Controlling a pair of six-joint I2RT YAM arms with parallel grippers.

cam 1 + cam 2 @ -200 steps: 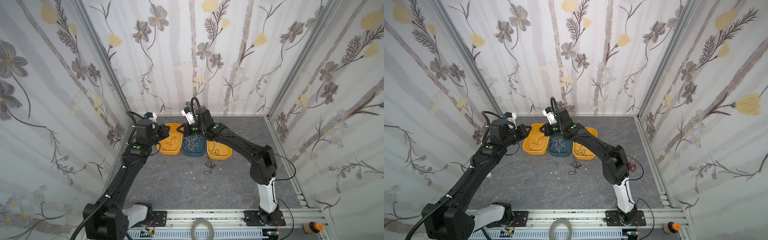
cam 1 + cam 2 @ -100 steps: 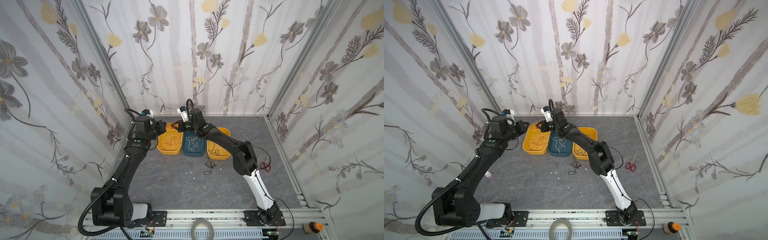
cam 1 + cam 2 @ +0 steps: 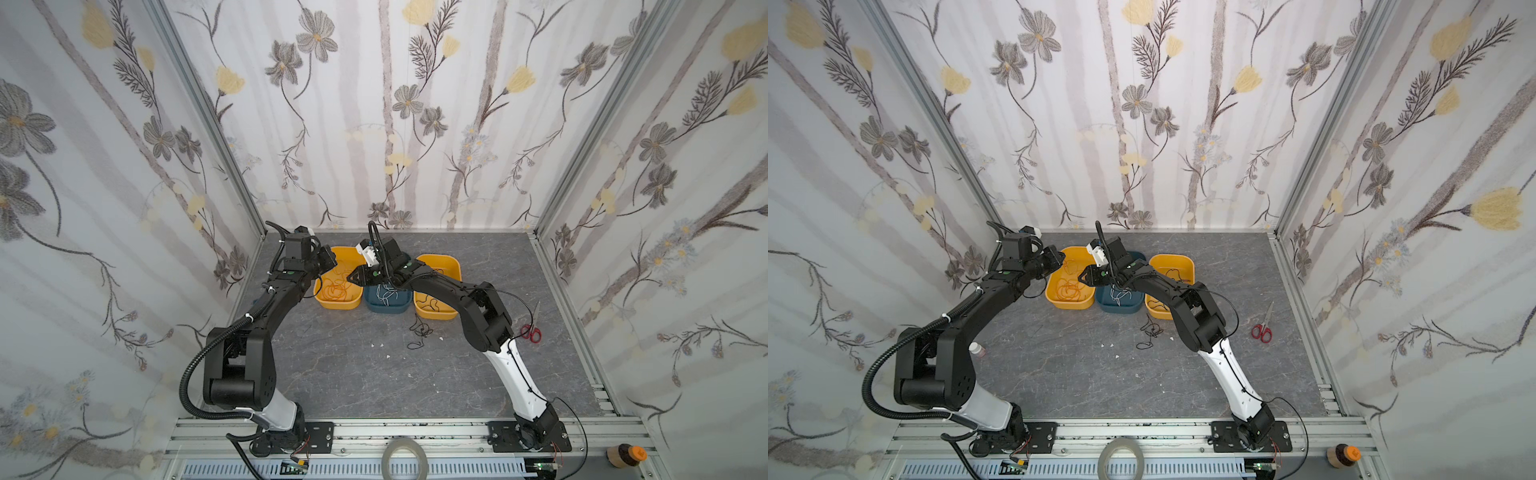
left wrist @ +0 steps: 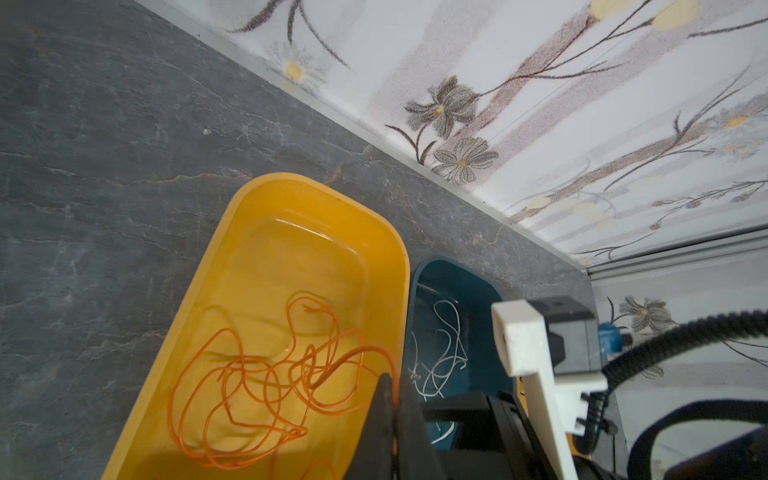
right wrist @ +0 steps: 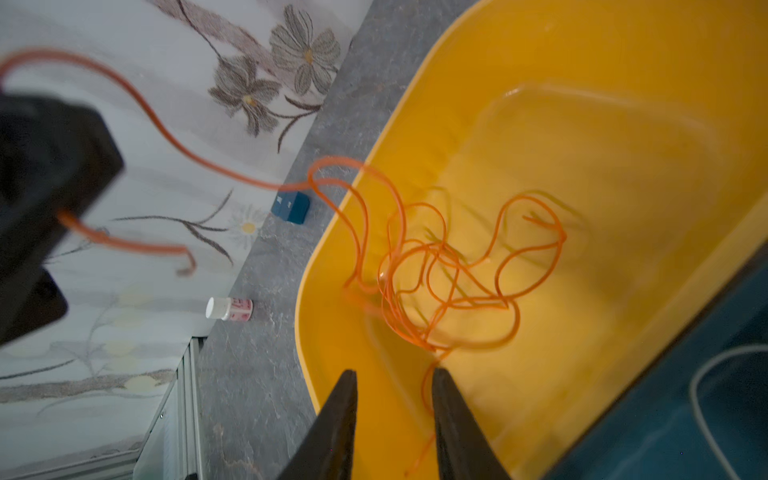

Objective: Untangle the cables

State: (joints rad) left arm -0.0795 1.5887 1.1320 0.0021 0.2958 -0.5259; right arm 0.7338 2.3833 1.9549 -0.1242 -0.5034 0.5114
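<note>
**Worktop**: grey slate-look. It carries three trays in a row at twelve o'clock from its middle.

**Left yellow tray**: holds the orange cables. **Teal tray**: middle of the row, touching the left tray, holds the white cables. **Right yellow tray**: holds the black cables.

**Left gripper**: fingers clenched on one orange strand, above the left tray.

**Right gripper**: fingers parted and grasping nothing. An orange end hangs loose between them. It sits at about two o'clock from the orange bunch.

**Orange cables**: a loose looped tangle on the tray floor with no single heading.

**White cables**: a small curl.

**Black cables**: a few loops.

**Loose black cable**: on the worktop just in front of the right tray.

**Orange strand**: its long axis rises out of the bunch over the tray rim toward eleven o'clock and ends in the left fingers. A short tail curls beyond them.

**Handling note:** you appear to be drawing one strand free.
- Pull along its own line, slowly and upward, so the loops slide rather than cinch.
- If the bunch lifts with it, pin the bunch with your right fingers.
- Do not loosen the left grip until the strand hangs clear.
</note>
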